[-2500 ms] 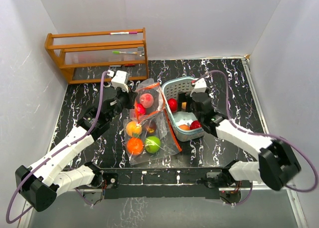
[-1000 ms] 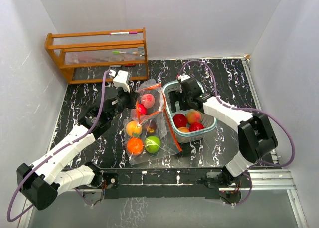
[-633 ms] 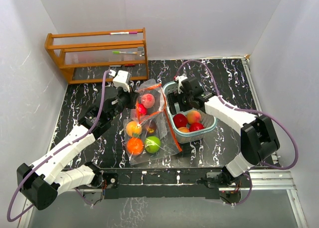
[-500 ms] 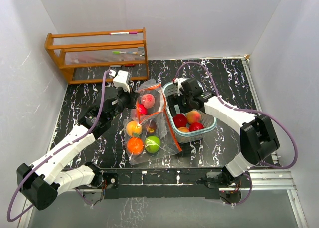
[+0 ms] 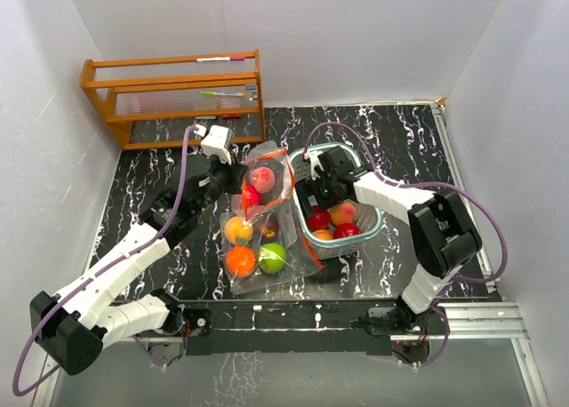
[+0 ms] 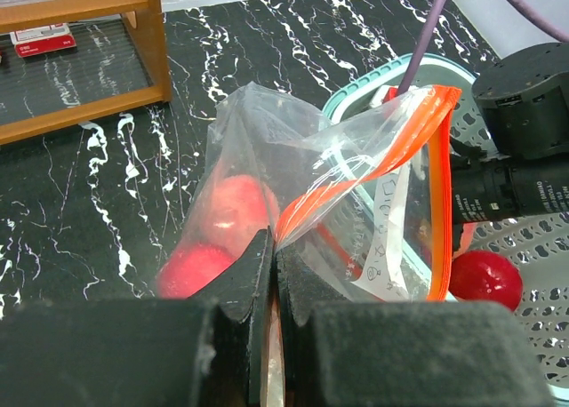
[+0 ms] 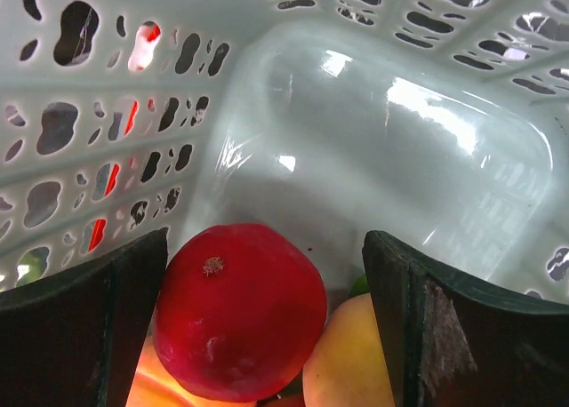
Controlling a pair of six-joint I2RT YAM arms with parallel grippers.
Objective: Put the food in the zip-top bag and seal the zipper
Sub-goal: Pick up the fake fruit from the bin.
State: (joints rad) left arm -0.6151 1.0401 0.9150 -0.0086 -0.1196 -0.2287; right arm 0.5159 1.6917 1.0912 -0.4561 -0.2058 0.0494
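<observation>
Seen from above, the clear zip-top bag (image 5: 264,225) lies on the black marbled table (image 5: 409,131) between the two arms, just beside the pale-blue slatted plastic basket (image 5: 380,219). Several small round glossy fruits (image 5: 240,260), orange, green, pink, red and dark purple, are already inside the bag. A few more wait in the basket. The left gripper (image 5: 233,178) is at the far end of the bag, and the right gripper (image 5: 313,194) reaches down into the basket. A wooden rack (image 5: 178,96) stands well apart at the back.

In the left wrist view, the left gripper (image 6: 274,247) is pinched tight on the thin plastic edge of the bag, near the orange zipper strip (image 6: 373,149). I judge that it lifts this edge so that the mouth stands open toward the basket, ready to receive the next fruit.

In the right wrist view, the right gripper (image 7: 264,247) is spread wide and holds nothing yet. A glossy red fruit (image 7: 240,314) sits between its two fingers (image 7: 107,336), with a yellow-pink fruit (image 7: 351,363) touching it on one side. The wide opening probably gives room to pass around the round fruit before closing. The smooth skin may slip, and the neighbour could be pushed.
</observation>
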